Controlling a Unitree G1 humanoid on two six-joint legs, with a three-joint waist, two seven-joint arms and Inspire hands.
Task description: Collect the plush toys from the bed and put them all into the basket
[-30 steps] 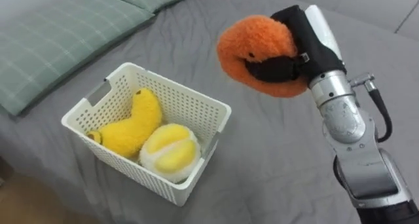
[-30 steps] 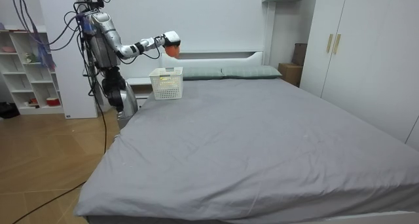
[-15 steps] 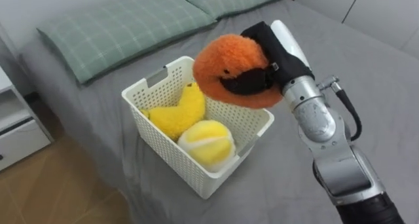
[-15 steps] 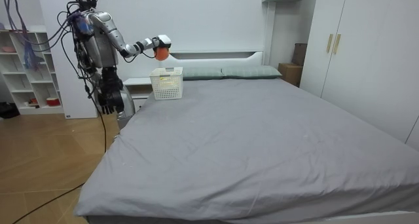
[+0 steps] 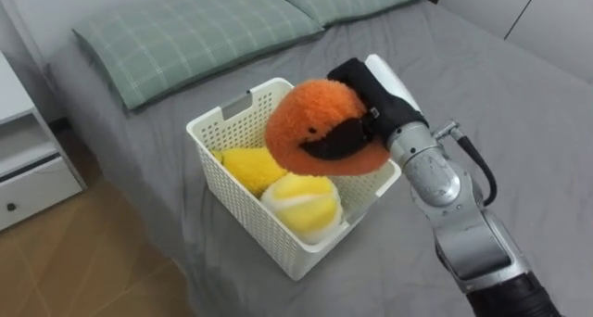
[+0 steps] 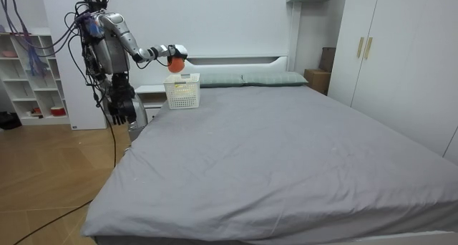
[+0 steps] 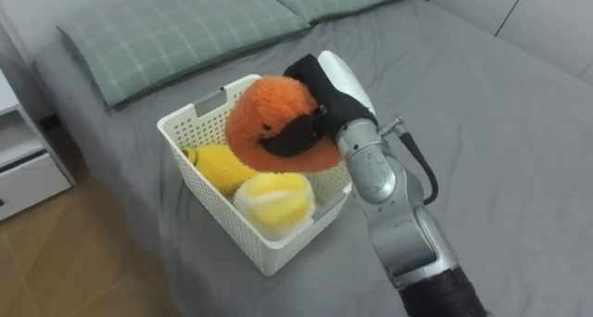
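Two toys lie in the white basket [image 5: 271, 235]: a curved yellow plush [image 5: 248, 167] and a round yellow ball [image 5: 301, 204]. Your right hand [image 5: 375, 99] is clamped round the orange plush toy [image 5: 310, 122] over the opening. The basket sits near the bed's [image 5: 482, 85] edge, beside the drawers [image 5: 28, 183], with pillows [image 5: 185, 34] behind. The room view adds wide grey cover toward the wardrobe [image 6: 386, 51] and your left hand [image 6: 122, 105] hanging low; you cannot tell its grip.

Fuzzy orange toy [image 5: 315, 122] hangs above the white basket [image 5: 250, 229] holding two yellow plush toys [image 5: 301, 206].
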